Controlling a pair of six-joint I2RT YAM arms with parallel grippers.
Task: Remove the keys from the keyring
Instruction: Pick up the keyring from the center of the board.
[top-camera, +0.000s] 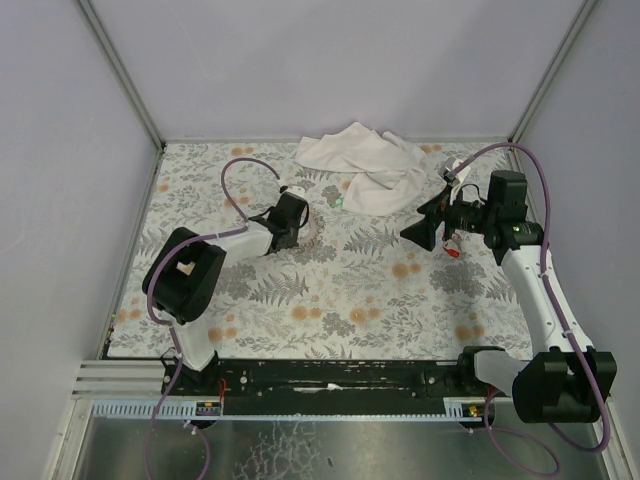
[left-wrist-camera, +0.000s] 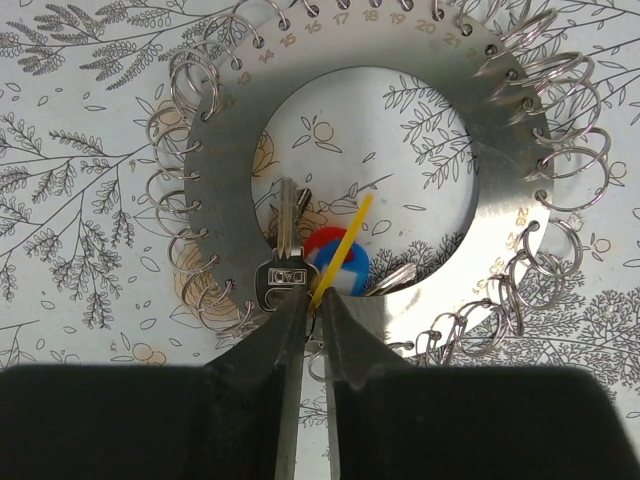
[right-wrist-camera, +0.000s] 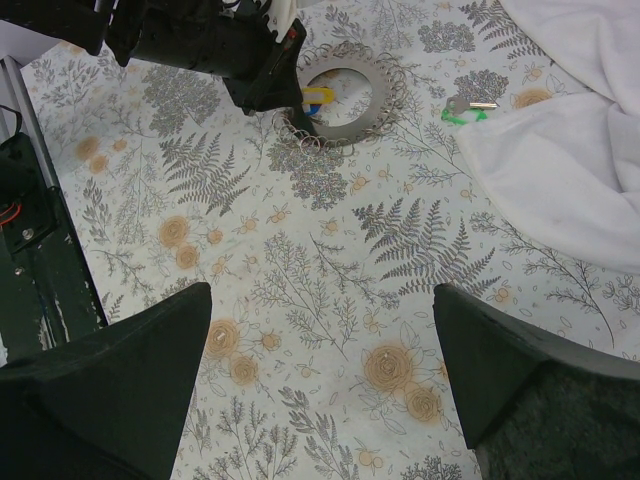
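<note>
The left fingers (left-wrist-camera: 275, 345) are pinched nearly together on a yellow strip (left-wrist-camera: 345, 245) at the near rim of the keyring (left-wrist-camera: 510, 200), which lies flat on the desk (top-camera: 330, 290) with keys (left-wrist-camera: 286, 225) bunched in its hole. The right fingers (right-wrist-camera: 100, 400) hang spread wide, empty; a green key (right-wrist-camera: 462, 112) lies beside the white cloth (right-wrist-camera: 560, 150).

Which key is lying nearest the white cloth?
The green-headed key, at the cloth's edge; the silver key and red-blue key lie inside the ring, by the left fingers.

Floral-print table (top-camera: 330, 300) with white cloth (top-camera: 370, 170), flat steel keyring (left-wrist-camera: 515, 190), green-headed key (right-wrist-camera: 465, 110).
</note>
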